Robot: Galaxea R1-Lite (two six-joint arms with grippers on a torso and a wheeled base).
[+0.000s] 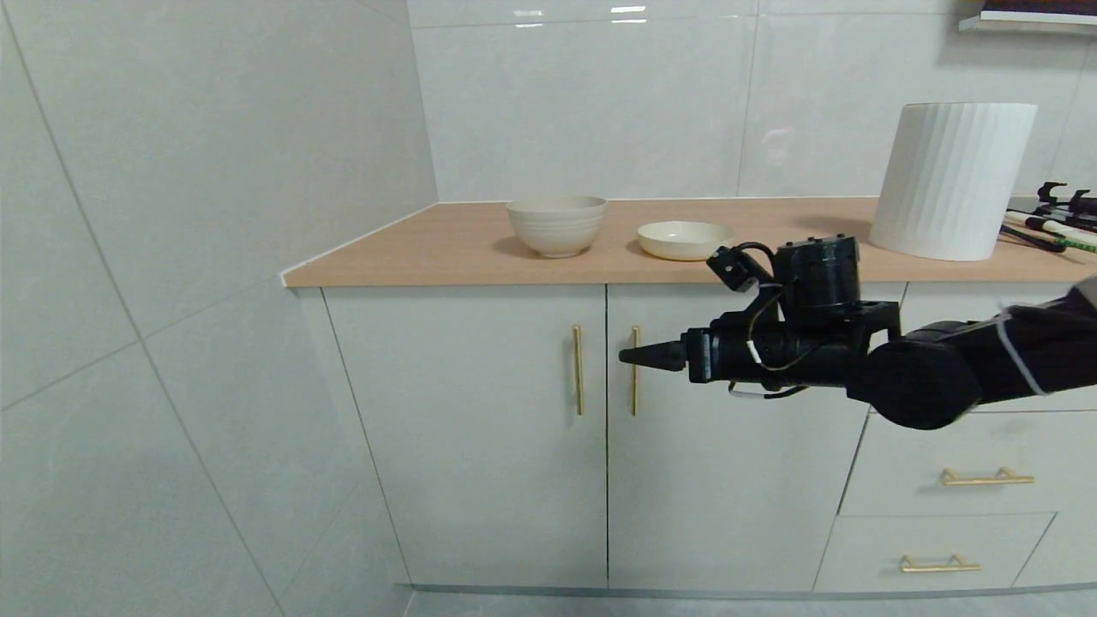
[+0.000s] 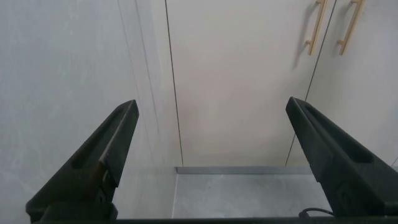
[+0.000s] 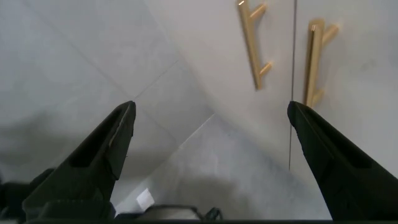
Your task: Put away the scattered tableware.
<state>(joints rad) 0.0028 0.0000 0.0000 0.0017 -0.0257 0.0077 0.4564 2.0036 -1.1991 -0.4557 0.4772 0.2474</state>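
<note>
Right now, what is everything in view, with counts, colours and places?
cabinet doors: two, white, centre of the head view.
drawers: at least two, white, right of the doors.
handles: four, gold, on doors and drawers.
countertop: one, wood-toned, above doors and drawers.
bowl: one, beige, countertop, left part.
shallow dish: one, cream, right of the bowl, apart.
ribbed container: one, white, upright, countertop, right part.
pens: several, dark and pale, countertop's far right.
left claw: one, black, open, facing the doors' lower edge.
right claw: one, black, open, before the right door at handle height.

beige ribbed bowl (image 1: 557, 224) upright on countertop (image 1: 428, 248) | cream shallow dish (image 1: 685, 239) just beside
</note>
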